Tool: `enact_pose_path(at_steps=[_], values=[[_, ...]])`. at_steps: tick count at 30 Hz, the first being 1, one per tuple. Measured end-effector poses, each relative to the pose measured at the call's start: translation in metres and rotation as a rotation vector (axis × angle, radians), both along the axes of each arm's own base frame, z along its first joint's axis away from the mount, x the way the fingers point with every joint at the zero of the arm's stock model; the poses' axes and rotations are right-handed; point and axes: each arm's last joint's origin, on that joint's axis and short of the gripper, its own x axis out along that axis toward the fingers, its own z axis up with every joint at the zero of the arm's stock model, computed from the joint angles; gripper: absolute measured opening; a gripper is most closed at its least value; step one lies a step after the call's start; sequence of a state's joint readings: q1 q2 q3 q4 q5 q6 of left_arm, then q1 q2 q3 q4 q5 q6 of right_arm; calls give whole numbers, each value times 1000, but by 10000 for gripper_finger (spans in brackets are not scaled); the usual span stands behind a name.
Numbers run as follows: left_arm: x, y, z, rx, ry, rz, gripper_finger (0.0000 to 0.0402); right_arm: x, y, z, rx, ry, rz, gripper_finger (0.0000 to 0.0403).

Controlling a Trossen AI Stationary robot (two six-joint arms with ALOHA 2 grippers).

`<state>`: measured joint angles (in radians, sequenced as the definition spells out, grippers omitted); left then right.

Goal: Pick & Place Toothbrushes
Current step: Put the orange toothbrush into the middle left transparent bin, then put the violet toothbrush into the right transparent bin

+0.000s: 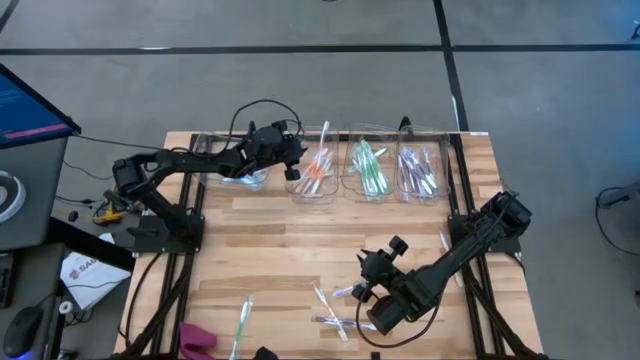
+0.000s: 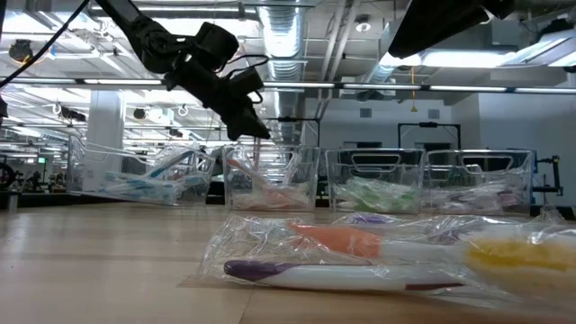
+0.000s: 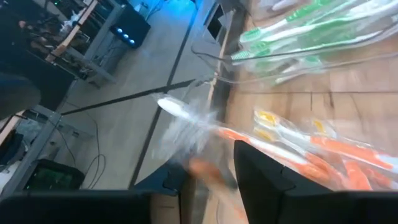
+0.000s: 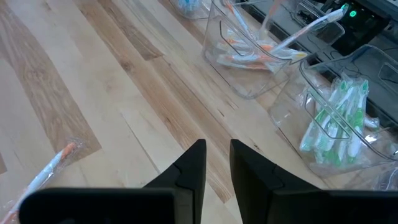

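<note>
Left gripper raised above the row of clear bins at the far edge of the tabletop, poised over the bin with orange toothbrushes. In the left wrist view, an orange toothbrush in clear wrapper stretching out from between the left fingers over that bin; whether clamped or just let go, cannot tell.

Four clear bins side by side along the far edge: bin with blue toothbrushes nearest the far-left corner, then the orange one, then the bin with green toothbrushes, then the bin with purple toothbrushes nearest the far-right corner. One long toothbrush sticking up out of the orange bin, leaning over its far rim.

Right gripper raised over the near-right part of the tabletop, right fingers set close together with a narrow gap and nothing visible between them.

Loose wrapped toothbrushes scattered near the near edge just beside the right gripper, one more green toothbrush lying apart toward the near-left, another near the right edge. In the low view, wrapped toothbrushes with purple and orange heads lying close to the camera. Pink object at the near-left edge.
</note>
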<state>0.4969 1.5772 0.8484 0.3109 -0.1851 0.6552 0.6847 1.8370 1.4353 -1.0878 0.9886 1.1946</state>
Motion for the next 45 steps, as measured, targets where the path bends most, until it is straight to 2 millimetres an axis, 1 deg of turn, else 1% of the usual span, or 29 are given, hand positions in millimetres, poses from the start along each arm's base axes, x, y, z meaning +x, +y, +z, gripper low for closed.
enact_pose_path(at_steps=[5, 14, 19, 23, 27, 29, 34, 38, 41, 45], values=[[-1, -1, -2, -5, 0, -11, 122, 1, -2, 0, 0, 0, -7, 65], [1, -3, -1, -47, -43, -103, 181, 3, -4, 0, 2, -3, -13, 65], [3, -5, 0, -103, -86, -142, 200, 3, -4, 0, 2, -3, -13, 65], [5, -8, 1, -123, -107, -207, 207, 3, -4, 0, 2, -3, -13, 65], [10, -15, 3, -128, -142, -234, 209, 3, -4, 0, 2, -3, -13, 65], [12, -18, 5, -143, -170, -255, 209, 3, -4, 0, 2, -3, -13, 65], [17, -28, 9, -206, -243, -379, 209, 3, -4, 0, 2, -3, -13, 65], [21, -35, 15, -237, -311, -416, 209, 3, -4, 0, 3, -4, -14, 65], [21, -41, 24, -239, -352, -432, 209, 3, -3, 0, 8, -10, -14, 65], [17, -55, 43, -234, -402, -469, 209, 4, -2, 0, 18, -22, -13, 65]])
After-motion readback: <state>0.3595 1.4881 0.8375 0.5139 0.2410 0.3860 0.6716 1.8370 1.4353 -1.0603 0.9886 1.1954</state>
